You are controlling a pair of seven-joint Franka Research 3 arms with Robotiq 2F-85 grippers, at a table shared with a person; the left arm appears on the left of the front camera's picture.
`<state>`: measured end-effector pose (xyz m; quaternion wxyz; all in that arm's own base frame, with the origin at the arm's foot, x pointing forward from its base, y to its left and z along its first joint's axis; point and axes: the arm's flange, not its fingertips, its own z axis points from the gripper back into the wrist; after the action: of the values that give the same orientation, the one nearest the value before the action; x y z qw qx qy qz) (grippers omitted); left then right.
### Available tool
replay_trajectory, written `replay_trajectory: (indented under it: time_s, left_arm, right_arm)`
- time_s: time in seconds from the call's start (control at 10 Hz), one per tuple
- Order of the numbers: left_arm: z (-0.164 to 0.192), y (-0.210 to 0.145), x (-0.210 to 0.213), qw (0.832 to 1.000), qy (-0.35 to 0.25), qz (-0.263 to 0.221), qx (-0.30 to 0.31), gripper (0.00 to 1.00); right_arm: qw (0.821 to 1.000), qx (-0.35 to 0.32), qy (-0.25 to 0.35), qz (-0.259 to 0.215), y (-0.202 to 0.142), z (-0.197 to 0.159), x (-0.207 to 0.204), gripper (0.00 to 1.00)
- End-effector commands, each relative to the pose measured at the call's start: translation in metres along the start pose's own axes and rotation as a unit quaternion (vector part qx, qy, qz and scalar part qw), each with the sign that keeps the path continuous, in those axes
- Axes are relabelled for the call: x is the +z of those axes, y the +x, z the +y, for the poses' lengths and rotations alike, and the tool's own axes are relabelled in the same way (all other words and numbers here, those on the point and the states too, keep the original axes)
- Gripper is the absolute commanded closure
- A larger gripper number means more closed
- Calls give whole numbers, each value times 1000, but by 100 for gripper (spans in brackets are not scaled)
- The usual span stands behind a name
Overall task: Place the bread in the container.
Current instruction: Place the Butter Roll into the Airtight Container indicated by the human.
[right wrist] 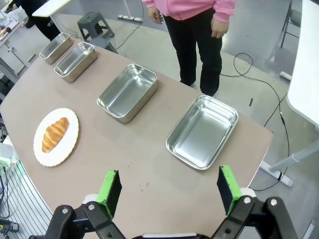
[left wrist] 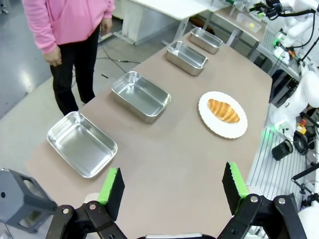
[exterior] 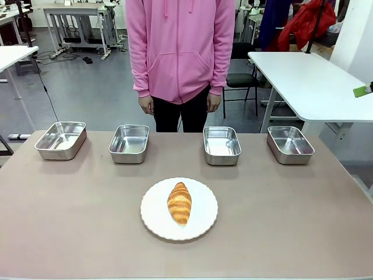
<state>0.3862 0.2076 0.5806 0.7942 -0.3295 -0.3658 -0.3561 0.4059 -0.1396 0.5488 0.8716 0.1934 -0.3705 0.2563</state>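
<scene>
STATE: my left jaws and right jaws released, empty | BREAD point(exterior: 179, 203): on plate point(exterior: 154, 219), well ahead, between both | CONTAINER point(exterior: 222, 160): four alike beyond; I cannot tell which | STEP: I straddle the bread's width, close gently.

Bright, even overhead light; sharp pictures, soft shadows, wide-angle bending in wrist views.
</scene>
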Motion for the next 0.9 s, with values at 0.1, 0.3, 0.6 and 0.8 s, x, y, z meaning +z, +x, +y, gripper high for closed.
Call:
replay_trajectory:
  time_s: [0.1, 0.3, 0.6, 0.8]
  left_arm:
    - [-1, 1, 3, 1000, -5, -3, 7, 0]
    - [-1, 1, 3, 1000, -5, -3, 7, 0]
    - [-1, 1, 3, 1000, -5, -3, 7, 0]
    - [-1, 1, 3, 1000, -5, -3, 7, 0]
  right_arm:
    - [1000, 0, 4, -8, 0, -1, -1, 0]
    - [1000, 0, 4, -8, 0, -1, -1, 0]
    - [1000, 0, 4, -8, 0, -1, -1, 0]
    - [1000, 0, 4, -8, 0, -1, -1, 0]
